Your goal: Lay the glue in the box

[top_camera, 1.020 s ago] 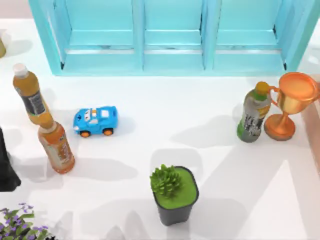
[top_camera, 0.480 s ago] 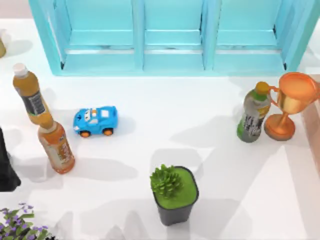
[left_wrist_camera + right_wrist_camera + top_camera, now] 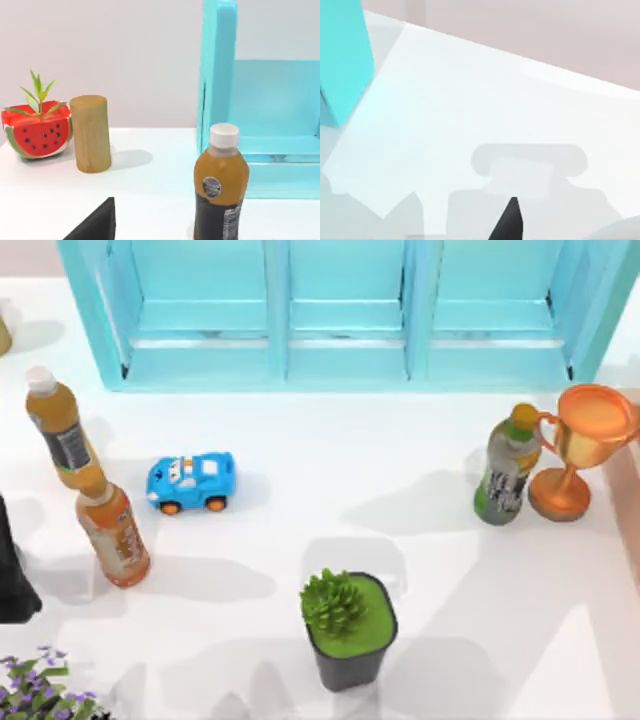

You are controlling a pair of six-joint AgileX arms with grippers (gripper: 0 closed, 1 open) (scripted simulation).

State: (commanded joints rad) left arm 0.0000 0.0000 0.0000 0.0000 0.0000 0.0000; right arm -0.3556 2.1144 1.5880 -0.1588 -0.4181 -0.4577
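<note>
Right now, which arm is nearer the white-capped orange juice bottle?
Left. The left arm is at the table's left edge, near the bottle, close in its wrist view. The right arm's fingertip is over bare table past the box's end.

We count three bottles [image 3: 60, 433], one toy car [image 3: 191, 481], one trophy [image 3: 585, 445], two potted plants [image 3: 347, 628], one wooden cylinder [image 3: 90, 133], one watermelon planter [image 3: 36, 130].
</note>
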